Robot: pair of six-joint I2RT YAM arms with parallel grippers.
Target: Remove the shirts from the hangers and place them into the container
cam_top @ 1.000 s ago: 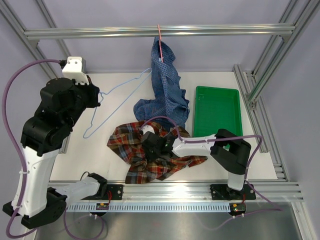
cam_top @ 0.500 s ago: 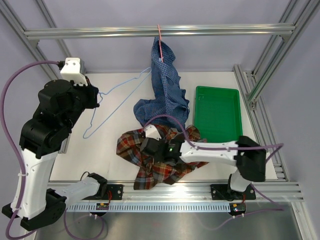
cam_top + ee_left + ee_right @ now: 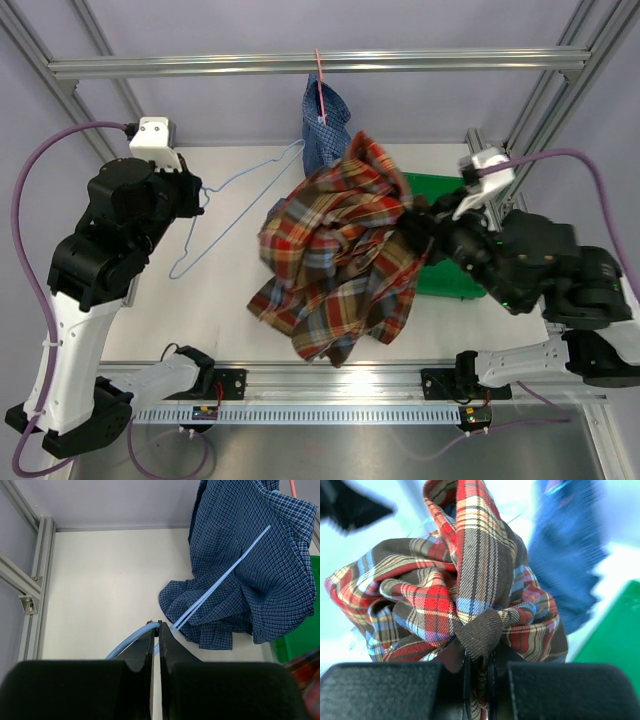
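Right pincer [image 3: 479,655], clenched on the plaid shirt [image 3: 335,255], holds it aloft; green tray [image 3: 445,283] lies just beneath and beyond (half hidden). Next, likely: carry over, lower, release. Left pincer [image 3: 159,630] pinches the blue hanger [image 3: 220,580].

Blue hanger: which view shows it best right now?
Top external: the hanger shows its full triangle, held in the left pincer. Left wrist shows only two wires running from the pincer against the blue shirt. Right wrist doesn't show it.
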